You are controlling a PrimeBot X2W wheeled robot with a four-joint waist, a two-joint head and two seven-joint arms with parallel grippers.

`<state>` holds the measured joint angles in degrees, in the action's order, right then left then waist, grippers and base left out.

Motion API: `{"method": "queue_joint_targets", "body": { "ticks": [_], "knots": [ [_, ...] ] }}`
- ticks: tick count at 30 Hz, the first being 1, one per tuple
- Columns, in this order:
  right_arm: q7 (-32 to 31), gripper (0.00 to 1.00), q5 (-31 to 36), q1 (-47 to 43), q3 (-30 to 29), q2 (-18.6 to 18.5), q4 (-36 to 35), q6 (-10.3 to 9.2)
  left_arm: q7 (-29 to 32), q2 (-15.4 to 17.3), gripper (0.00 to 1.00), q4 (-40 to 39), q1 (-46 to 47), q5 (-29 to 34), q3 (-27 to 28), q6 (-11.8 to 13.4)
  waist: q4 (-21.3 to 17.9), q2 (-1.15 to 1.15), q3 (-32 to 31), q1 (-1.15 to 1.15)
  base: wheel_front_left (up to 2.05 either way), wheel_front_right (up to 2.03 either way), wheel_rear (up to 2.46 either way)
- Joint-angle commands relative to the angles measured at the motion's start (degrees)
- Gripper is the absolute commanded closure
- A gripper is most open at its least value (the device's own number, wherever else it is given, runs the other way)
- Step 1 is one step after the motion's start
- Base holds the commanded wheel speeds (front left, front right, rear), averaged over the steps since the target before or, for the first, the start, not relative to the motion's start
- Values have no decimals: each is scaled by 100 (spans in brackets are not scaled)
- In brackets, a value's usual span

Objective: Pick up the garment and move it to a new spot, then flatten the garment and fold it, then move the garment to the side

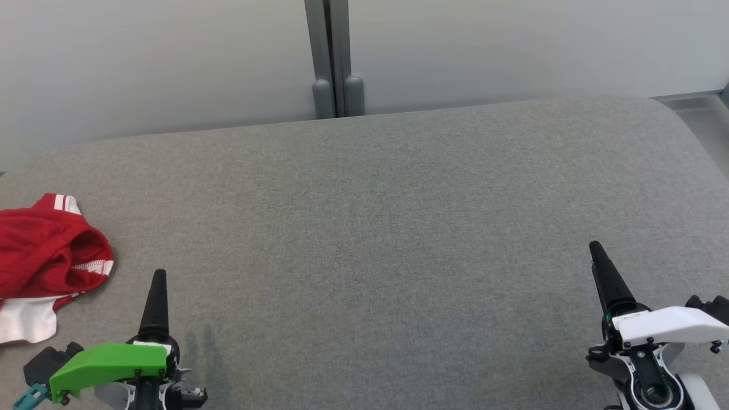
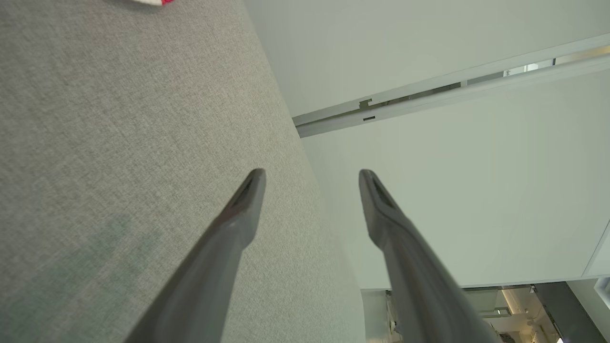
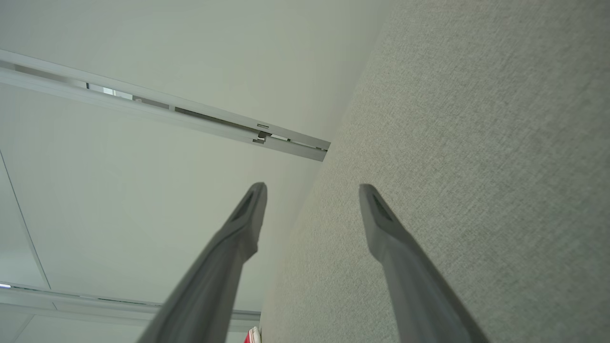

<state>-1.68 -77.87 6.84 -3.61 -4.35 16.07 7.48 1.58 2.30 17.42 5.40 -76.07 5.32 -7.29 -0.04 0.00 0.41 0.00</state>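
Note:
The garment point(image 1: 45, 259) is a crumpled red and white piece lying at the far left of the grey padded surface point(image 1: 376, 228), partly cut off by the frame edge. A sliver of the garment point(image 2: 152, 2) shows at the top of the left wrist view, and a red scrap of the garment point(image 3: 252, 336) peeks at the bottom of the right wrist view. My left gripper point(image 1: 157, 285) stands just right of it, apart from it, its fingers point(image 2: 248, 195) spread open and empty. My right gripper point(image 1: 598, 256) hovers at the lower right, fingers point(image 3: 376, 209) open and empty.
A pale wall with a grey vertical post point(image 1: 333, 57) rises behind the surface's far edge. The surface's rounded right corner point(image 1: 678, 114) drops off to the floor. A broad stretch of grey fabric lies between the two grippers.

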Motion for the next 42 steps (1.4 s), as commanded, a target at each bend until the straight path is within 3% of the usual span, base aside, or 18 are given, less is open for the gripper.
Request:
{"method": "queue_joint_targets", "body": {
  "ticks": [1,19,42],
  "knots": [
    [82,0,308,195,21,-54,-128,3,-76,40,0,-71,227,355,-35,-6,0,0,4,0,0,0,0],
    [479,0,2352,174,87,84,-282,3,-472,39,0,-46,264,2492,-341,181,20,0,30,0,0,0,0],
    [892,0,4141,320,278,125,-188,3,-886,51,0,284,420,4194,-714,408,24,0,60,0,0,0,0]
  ]
}}
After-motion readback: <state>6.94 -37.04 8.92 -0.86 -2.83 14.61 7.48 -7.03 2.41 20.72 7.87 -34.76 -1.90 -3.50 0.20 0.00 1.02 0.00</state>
